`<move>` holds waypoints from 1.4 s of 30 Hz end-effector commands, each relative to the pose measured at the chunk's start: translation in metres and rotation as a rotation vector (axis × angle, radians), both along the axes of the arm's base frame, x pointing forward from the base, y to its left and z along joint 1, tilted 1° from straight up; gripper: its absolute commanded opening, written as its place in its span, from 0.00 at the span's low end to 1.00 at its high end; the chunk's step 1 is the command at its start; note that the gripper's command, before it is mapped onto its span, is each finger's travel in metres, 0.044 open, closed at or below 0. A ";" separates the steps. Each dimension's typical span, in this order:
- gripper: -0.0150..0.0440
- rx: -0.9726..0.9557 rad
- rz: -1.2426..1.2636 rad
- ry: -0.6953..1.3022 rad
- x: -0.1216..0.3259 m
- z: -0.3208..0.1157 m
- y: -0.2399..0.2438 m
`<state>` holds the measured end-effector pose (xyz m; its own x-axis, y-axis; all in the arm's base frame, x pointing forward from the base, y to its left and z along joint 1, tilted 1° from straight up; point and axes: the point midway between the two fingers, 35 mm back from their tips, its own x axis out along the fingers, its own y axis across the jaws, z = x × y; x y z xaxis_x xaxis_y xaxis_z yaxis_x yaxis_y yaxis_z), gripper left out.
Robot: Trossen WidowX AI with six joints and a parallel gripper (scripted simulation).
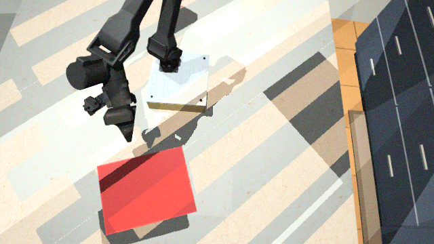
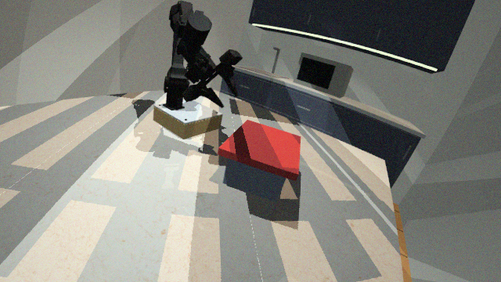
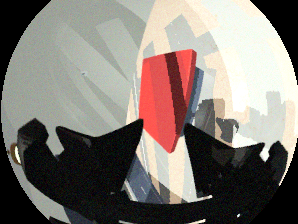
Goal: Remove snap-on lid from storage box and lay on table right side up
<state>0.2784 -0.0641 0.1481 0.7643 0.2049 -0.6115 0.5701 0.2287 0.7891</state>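
The table (image 1: 237, 190) (image 2: 137, 235) (image 3: 220, 30) spreads below and out ahead of my fingertips, with striped light and shadow across it. My arm (image 1: 122, 27) (image 2: 176, 86) reaches out from above the white-topped block (image 1: 190, 85) (image 2: 200, 113), which lies behind my tips. Ahead of them and lower down, well apart, is the red lid (image 1: 149, 193) (image 2: 262, 149) (image 3: 155, 95), sitting on the blue box (image 2: 250, 178) (image 3: 198, 85) and reaching out past its walls. The box stands on the table directly beneath that lid; whether the snaps are fully home is, I grant, hard to judge in this patchy light

I take this to be the approach, with the lid yet to be gripped or loosened. My gripper (image 1: 129, 139) (image 2: 229, 100) (image 3: 164, 124) stands partway apart, nothing between its two fingers. Next I should judge the opening against the lid's rim, come down to its near edge and point my tips along it, then close on the rim alone. The pull must go straight up and gently: a slanted tug could drag the box, and a lid held by one edge may well sag or tip before I can lay it flat
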 end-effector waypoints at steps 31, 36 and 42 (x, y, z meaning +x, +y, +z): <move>0.65 0.025 -0.005 0.031 0.028 -0.065 0.008; 0.65 0.025 -0.004 0.030 0.034 -0.070 0.010; 0.65 0.026 -0.005 0.028 0.041 -0.077 0.013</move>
<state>0.3161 -0.0524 0.0757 0.7492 0.2181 -0.6254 0.5889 0.2128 0.7796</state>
